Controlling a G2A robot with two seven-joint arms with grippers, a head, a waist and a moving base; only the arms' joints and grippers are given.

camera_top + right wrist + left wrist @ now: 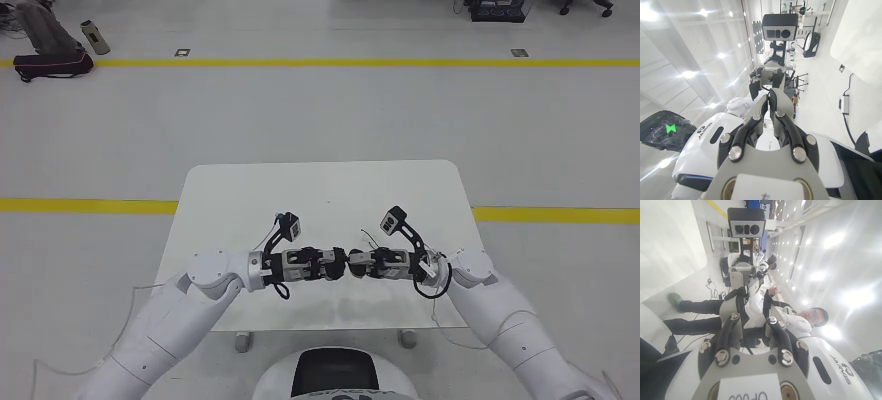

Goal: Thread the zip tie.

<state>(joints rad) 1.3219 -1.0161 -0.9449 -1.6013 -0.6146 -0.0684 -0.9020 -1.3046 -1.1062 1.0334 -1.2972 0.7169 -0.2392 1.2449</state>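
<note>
We see the left gripper [753, 293] with its black-padded jaws parted, facing tip to tip the right gripper [768, 94], whose jaws are drawn to a narrow slit. Both hover above the near half of the white rectangular table [320, 190]. The zip tie is too small to make out, so we cannot tell where it is or whether either gripper has hold of it.

In the top view the left pincer [342, 266] and right pincer [356, 264] meet tip to tip over the surface [320, 190], too small to tell what, if anything, lies between the 2. In the right wrist view the slit between the right pincer's pads [773, 99] is too narrow and dark to tell whether anything thin is pinched there.
</note>
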